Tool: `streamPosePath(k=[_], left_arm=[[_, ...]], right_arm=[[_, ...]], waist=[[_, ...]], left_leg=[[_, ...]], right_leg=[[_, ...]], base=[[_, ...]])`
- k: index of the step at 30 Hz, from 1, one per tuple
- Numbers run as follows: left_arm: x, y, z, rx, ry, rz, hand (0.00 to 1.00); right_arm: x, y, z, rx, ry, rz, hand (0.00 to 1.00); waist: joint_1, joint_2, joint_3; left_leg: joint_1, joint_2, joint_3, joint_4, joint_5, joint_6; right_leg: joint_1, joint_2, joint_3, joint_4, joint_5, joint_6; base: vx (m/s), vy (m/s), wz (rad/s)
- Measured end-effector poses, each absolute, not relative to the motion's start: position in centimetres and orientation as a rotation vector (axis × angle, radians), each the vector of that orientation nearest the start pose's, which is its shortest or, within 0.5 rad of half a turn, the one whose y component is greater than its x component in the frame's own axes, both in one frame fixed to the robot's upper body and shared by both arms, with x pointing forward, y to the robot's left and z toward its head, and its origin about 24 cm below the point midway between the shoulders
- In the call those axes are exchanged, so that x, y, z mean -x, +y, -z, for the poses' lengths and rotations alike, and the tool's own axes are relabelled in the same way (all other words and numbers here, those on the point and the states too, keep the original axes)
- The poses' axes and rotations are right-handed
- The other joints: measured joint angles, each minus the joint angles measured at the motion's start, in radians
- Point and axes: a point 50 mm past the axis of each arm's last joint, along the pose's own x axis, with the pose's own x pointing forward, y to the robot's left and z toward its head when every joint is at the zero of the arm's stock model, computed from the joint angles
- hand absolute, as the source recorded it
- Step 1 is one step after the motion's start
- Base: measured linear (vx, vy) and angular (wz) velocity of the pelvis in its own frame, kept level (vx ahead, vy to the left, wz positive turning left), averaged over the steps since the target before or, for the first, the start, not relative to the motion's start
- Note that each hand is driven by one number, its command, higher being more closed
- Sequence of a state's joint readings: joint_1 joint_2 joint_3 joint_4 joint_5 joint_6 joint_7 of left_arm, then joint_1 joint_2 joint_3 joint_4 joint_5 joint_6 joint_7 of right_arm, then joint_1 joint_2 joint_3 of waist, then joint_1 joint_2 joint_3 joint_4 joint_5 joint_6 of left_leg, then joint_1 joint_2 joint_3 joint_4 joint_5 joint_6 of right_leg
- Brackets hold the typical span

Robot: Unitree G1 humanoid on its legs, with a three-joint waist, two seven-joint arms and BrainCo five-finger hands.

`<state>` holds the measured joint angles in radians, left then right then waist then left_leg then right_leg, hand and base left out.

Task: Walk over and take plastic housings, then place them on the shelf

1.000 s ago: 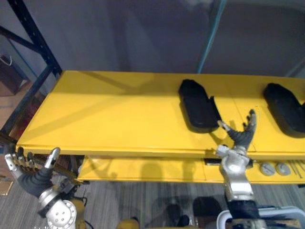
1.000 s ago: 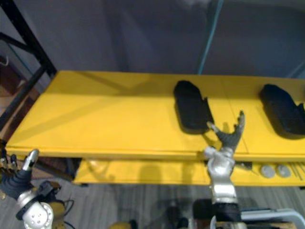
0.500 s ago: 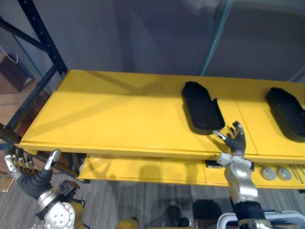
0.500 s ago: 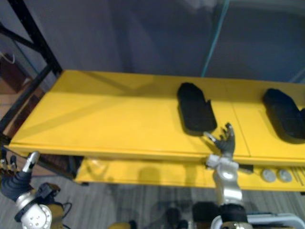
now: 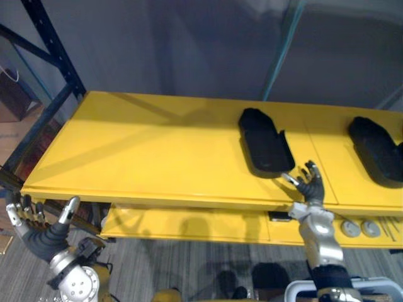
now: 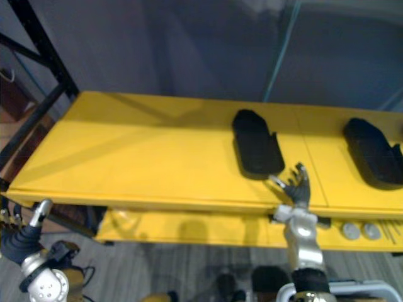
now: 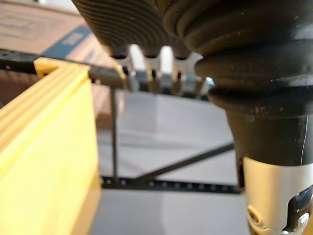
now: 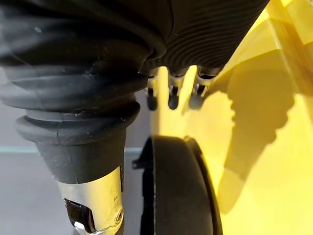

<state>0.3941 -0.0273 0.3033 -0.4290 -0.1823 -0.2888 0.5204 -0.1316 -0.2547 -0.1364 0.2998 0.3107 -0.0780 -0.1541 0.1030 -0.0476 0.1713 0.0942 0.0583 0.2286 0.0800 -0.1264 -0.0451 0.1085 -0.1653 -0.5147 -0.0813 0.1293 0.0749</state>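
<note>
Glossy yellow sheet metal forms the shelf (image 5: 157,157) before you, hung in a dark perforated rack (image 5: 53,53). Two matte black plastic housings lie on it, both rounded at one end. The nearer housing (image 5: 264,141) lies right of the middle, its long axis running from back edge to front edge and its notched end towards you. The second housing (image 5: 374,148) is at the right edge. Your right hand (image 5: 310,187) stands upright at the front edge, just beside that notched end, fingers spread and holding nothing. Your left hand (image 5: 38,229) hangs below the front left corner, fingers loosely straight, thumb apart.
</note>
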Motion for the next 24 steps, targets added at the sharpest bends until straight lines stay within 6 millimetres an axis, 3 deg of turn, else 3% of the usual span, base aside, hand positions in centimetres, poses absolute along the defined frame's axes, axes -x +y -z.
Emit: streamPosePath(k=[24], left_arm=[[-13.86, 25.8, -8.96, 0.088, -0.366, -0.901, 0.0]], right_arm=[[-27.2, -24.72, -3.04, -0.058, 0.063, 0.172, 0.0]], waist=[[-0.002, -0.01, 0.004]], left_leg=[[0.009, 0.0, 0.005, -0.002, 0.0, 0.0]], right_leg=[[0.002, 0.001, 0.005, 0.0, 0.0, 0.0]], base=[[0.0, 0.0, 0.0]])
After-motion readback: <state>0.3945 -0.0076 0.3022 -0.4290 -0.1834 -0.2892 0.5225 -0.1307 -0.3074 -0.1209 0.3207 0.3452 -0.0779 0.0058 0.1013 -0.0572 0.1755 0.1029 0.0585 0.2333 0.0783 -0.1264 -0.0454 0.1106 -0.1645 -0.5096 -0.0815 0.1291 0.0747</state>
